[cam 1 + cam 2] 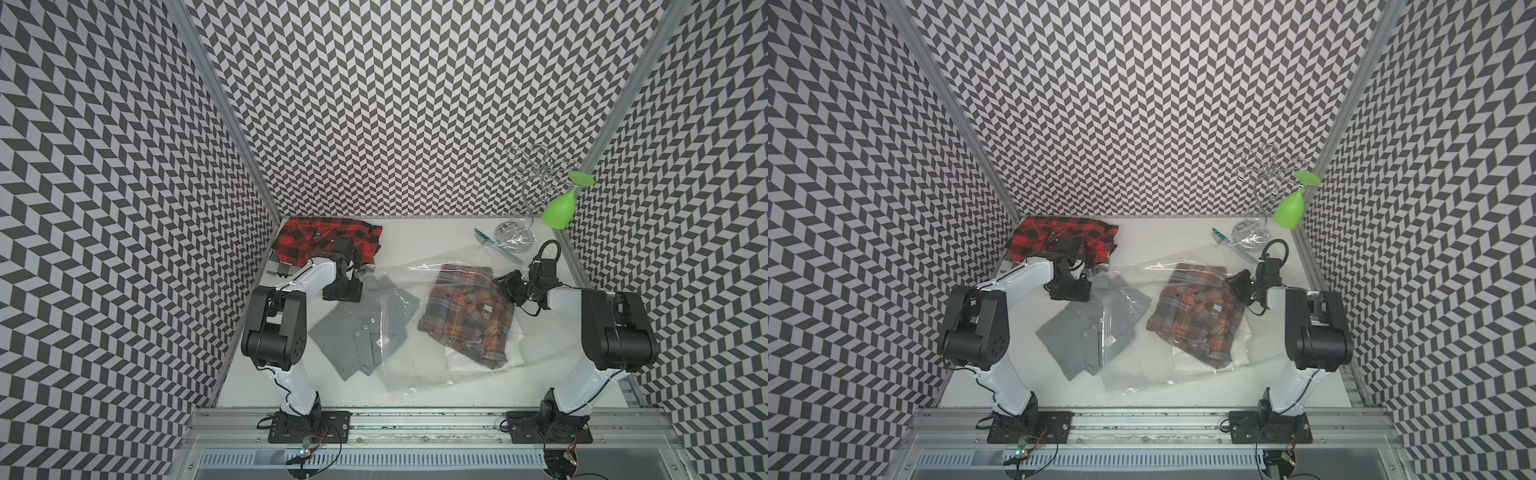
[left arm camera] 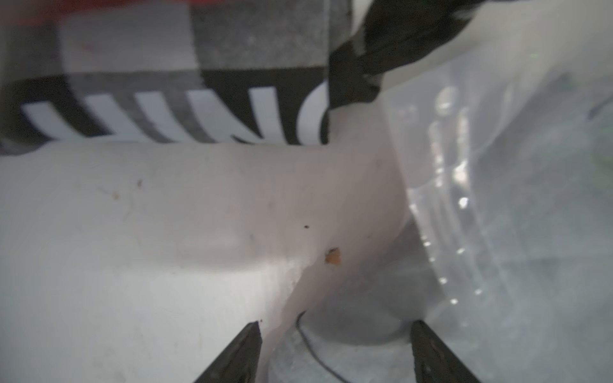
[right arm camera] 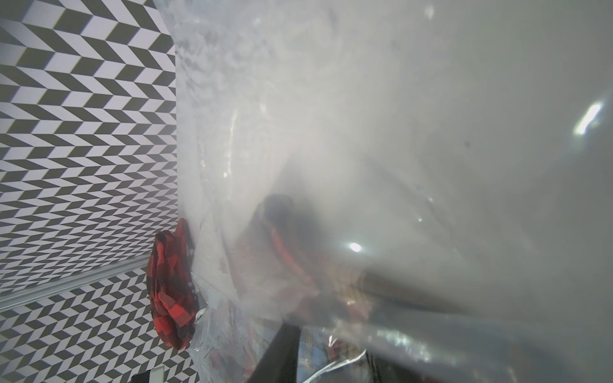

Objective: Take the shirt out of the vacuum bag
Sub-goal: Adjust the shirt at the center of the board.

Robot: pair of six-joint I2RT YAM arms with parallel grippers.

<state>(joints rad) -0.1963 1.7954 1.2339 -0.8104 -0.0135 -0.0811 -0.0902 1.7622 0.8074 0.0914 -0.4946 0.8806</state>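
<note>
Vacuum bag (image 1: 415, 368) (image 1: 1138, 370), large, clear, crinkly plastic: lies on the white table (image 1: 419, 235), from centre to right of centre in both top views.

Contents: one folded plaid shirt (image 1: 465, 316) (image 1: 1196, 316) in red, blue and orange, in the bag's right half. The ribbed zip strip at the bag's left end overlaps a folded grey shirt (image 1: 351, 338).

Right gripper (image 1: 510, 286) (image 1: 1241, 281): at the bag's right edge, by the plaid shirt's upper right corner. The plastic stands higher there. The right wrist view is veiled by the bag (image 3: 414, 132), with one dark finger (image 3: 282, 351) at lower centre. Whether the jaws clamp the plastic cannot be told.

Left gripper (image 1: 341, 293) (image 2: 335, 331): just beside the bag's upper left corner, at the grey shirt's upper edge. Jaws are spread with nothing between them, and clear plastic lies beside one tip.

Other items: red-and-black check shirt (image 1: 328, 241) (image 3: 169, 282), upper left of the table. Green plastic goblet (image 1: 559, 212), hung bowl-down on a wire rack (image 1: 536, 174), upper right.
</note>
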